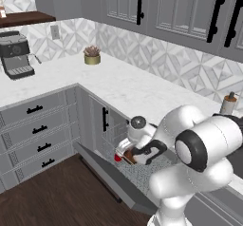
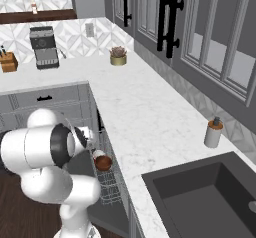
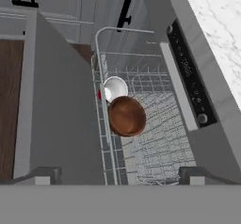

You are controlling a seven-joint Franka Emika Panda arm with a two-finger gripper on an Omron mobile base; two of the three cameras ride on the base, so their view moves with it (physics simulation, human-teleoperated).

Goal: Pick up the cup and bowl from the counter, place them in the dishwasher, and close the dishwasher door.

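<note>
Dishwasher door (image 3: 61, 105) hangs down, big and stiff; my fingers (image 3: 44, 175) are wide apart, so I push under its edge.

dark wood floor (image 1: 57, 192), grey cabinets (image 1: 38, 125)

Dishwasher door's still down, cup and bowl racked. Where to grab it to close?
Judging by its pose, take the dishwasher door at its free outer edge, coming from below on the floor side: it hangs open with the rack over its inner face. The handle isn't visible.
</note>
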